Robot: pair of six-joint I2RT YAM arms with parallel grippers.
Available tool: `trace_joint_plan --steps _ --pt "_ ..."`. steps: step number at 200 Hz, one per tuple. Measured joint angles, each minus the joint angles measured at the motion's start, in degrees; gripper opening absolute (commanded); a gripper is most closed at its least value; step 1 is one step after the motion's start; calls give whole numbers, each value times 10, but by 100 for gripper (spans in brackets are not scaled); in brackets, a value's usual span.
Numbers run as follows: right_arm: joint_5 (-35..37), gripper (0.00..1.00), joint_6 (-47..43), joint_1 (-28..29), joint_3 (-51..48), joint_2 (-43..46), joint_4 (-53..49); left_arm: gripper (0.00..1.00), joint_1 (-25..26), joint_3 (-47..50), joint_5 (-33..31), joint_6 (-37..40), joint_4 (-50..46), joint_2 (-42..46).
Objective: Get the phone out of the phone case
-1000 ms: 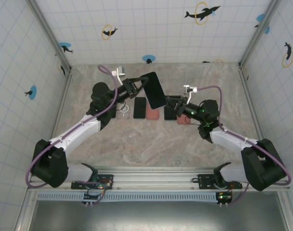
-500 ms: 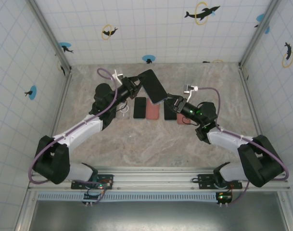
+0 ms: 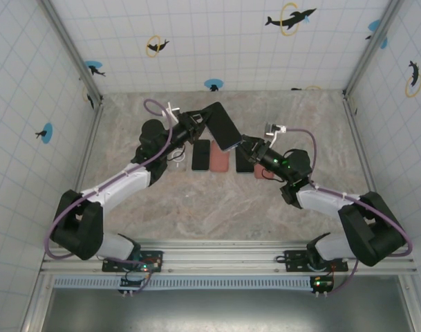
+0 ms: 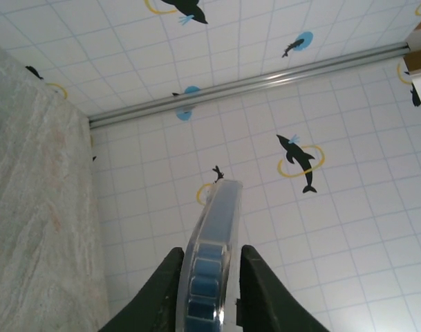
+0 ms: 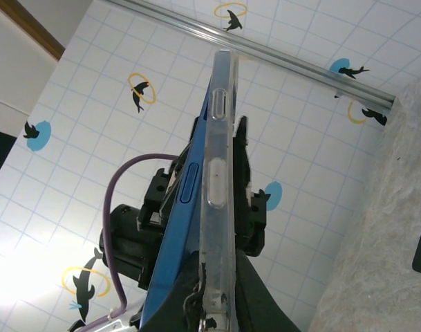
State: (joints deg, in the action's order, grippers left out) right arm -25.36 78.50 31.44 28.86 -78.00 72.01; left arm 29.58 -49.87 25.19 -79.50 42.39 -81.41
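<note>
Two claws are at one tilted phone (image 3: 224,126) in its clear phone case (image 5: 217,138), left claw (image 3: 196,123) loosening from the frame's left, right claw (image 3: 245,146) pinching from lower right, above the counter (image 3: 196,207).

Left fingers (image 4: 162,294) loosen; right fingers (image 5: 255,304) seemingly clamp.
</note>
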Motion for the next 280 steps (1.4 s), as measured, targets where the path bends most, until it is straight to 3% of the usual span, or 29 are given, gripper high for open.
trace_joint_plan --steps 31,68,95,133,199,280 --pt "9 0 7 -1 -5 -2 10 43 0 0 0 2 -11 -4" --pt "32 0 13 -7 -14 -9 41 66 0 -3 -2 17 -24 -5" --pt "66 0 8 -13 -30 -9 43 71 0 -3 -18 30 -48 -1" --pt "141 0 -24 -14 -31 -3 10 72 16 28 -66 29 -59 45" --pt "300 0 -91 19 -31 17 -67 69 143 56 -164 -12 -39 56" --pt "341 0 -121 44 -28 0 -72 59 196 37 -206 -71 -4 -10"
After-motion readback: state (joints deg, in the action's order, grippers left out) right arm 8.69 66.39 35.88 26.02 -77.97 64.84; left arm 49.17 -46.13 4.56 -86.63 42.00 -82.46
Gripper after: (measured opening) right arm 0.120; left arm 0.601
